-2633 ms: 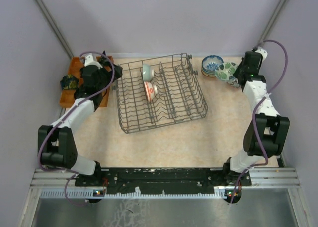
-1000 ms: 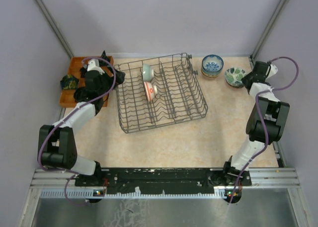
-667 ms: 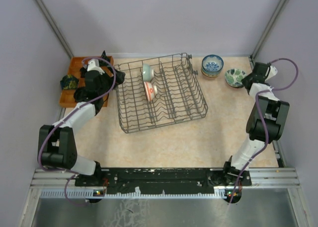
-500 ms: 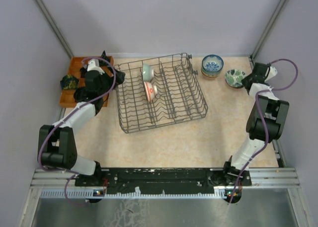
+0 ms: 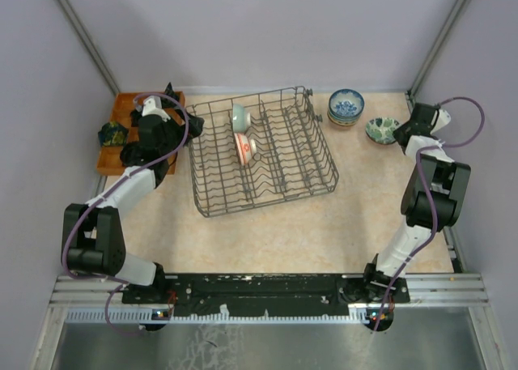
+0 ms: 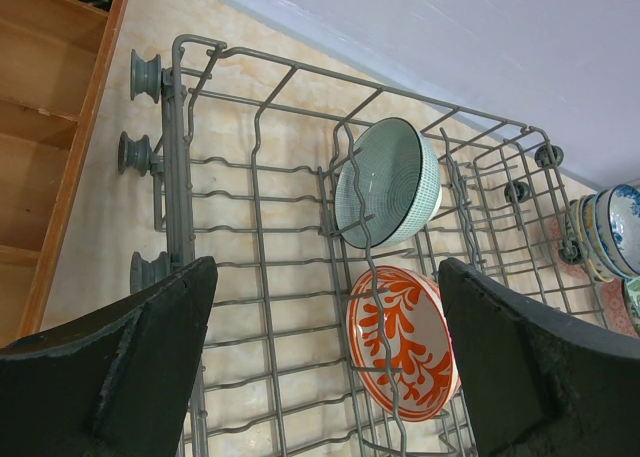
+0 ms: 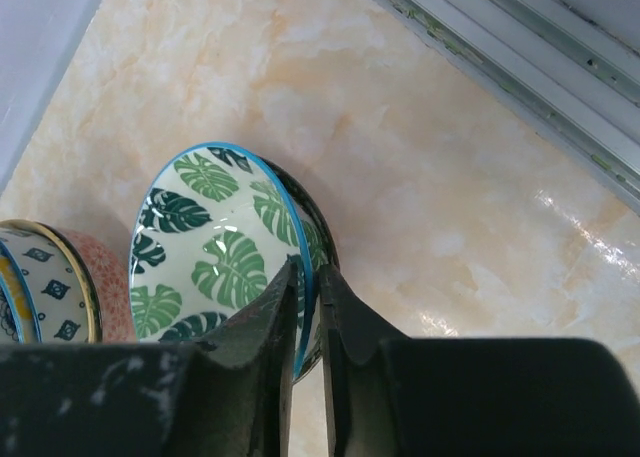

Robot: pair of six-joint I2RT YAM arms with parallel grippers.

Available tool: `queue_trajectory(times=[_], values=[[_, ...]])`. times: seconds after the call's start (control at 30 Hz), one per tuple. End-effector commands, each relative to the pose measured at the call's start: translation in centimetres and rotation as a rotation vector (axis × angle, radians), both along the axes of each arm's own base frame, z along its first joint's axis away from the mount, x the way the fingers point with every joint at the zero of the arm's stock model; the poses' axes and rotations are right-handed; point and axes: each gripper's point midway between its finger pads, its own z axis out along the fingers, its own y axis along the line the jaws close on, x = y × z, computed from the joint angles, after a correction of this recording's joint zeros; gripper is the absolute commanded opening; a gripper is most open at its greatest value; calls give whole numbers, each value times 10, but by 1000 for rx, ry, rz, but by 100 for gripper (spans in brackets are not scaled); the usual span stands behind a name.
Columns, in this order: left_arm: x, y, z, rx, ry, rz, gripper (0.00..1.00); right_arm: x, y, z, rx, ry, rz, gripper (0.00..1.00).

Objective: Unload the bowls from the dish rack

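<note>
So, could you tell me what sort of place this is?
Probably a lab robot cell, not a kitchen: plain walls enclose the table, left arm and right arm flanking a dish rack.

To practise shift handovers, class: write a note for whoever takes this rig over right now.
Left hand open, over the rack.
Right hand shut on the leaf bowl by its rim, beside the stack on the table.
Done: stack and leaf bowl are out of the rack.
To do: release the leaf bowl, then unload the green bowl and red bowl.
</note>
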Motion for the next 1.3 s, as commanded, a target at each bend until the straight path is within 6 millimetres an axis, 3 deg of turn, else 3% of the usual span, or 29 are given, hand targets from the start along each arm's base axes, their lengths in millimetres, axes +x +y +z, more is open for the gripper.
queue_trajectory(times=[0.0,0.37,0.57,0.77,0.87,0.93,1.03,1.17,1.27], values=[[4,-1,11,-8,-31,-4,97,15,-12,25,-19,-86,-20,18],[4,0,10,-7,-30,4,97,8,-8,36,-33,-94,-1,36],[4,1,11,-7,-30,7,97,-5,-8,59,-72,-110,-7,44],[3,2,11,-13,-25,14,97,-17,2,72,-116,-80,14,58],[3,2,12,-13,-22,18,97,-23,15,96,-163,-108,36,61],[3,2,12,-13,-19,19,97,-26,31,113,-218,-117,63,63],[2,3,12,-15,-13,26,97,-23,70,149,-323,-159,160,63],[2,3,10,-24,-8,26,97,-11,141,199,-445,-226,339,65],[1,3,8,-23,1,27,97,-4,207,221,-470,-269,514,66]])
